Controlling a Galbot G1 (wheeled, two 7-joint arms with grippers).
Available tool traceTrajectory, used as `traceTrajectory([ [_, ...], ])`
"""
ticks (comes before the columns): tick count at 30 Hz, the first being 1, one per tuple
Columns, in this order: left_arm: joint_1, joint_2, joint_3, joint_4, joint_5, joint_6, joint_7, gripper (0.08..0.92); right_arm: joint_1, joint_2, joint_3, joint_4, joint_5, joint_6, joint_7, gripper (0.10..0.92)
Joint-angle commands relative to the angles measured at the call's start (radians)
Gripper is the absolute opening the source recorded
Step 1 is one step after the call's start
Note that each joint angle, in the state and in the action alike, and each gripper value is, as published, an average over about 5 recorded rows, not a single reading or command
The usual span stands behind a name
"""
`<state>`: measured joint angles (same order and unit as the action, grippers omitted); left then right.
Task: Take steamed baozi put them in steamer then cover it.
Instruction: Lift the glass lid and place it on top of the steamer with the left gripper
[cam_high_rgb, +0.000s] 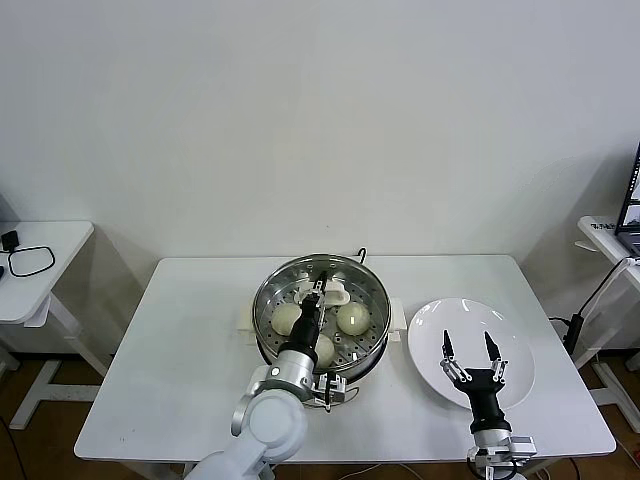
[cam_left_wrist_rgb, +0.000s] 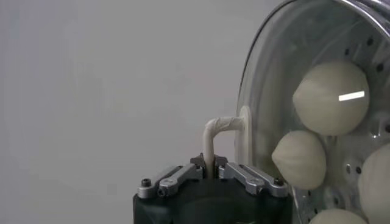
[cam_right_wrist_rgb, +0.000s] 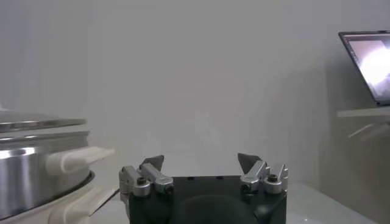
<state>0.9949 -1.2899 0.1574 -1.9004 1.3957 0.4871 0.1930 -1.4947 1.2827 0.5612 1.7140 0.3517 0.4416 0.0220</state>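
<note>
In the lower centre of the head view I see my left gripper (cam_high_rgb: 322, 292) over the large round shiny stainless-steel steamer (cam_high_rgb: 268, 300), its jaws clenched on the curved white handle (cam_left_wrist_rgb: 214, 130) of the round clear glass lid (cam_left_wrist_rgb: 268, 73). The lid sits on or just above the steamer; I cannot tell which. Through the glass I see the small cream-white pleated steamed baozi (cam_high_rgb: 353, 318) inside on the perforated tray, three clear in the head view and four in the left wrist view. The steamer stands mid-frame on the white rectangular worktop (cam_high_rgb: 190, 340). At lower right my right gripper (cam_high_rgb: 472, 347) hovers over the flat round white plate (cam_high_rgb: 440, 320), jaws released and spread wide, holding nothing. A white side handle (cam_right_wrist_rgb: 78, 159) of the steamer shows in the right wrist view.
</note>
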Motion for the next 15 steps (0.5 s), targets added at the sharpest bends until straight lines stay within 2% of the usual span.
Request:
traceTrajectory([
  [1,0.002,-0.002,0.001,0.006,0.006,-0.002,-0.001,0.189,0.001,0.000,0.001,-0.001,-0.002,0.001,-0.001,0.823],
  [15,0.007,-0.006,-0.001,0.021,0.027,-0.013,0.000,0.189,0.002,-0.001,-0.002,-0.004,-0.004,0.002,-0.005,0.823],
])
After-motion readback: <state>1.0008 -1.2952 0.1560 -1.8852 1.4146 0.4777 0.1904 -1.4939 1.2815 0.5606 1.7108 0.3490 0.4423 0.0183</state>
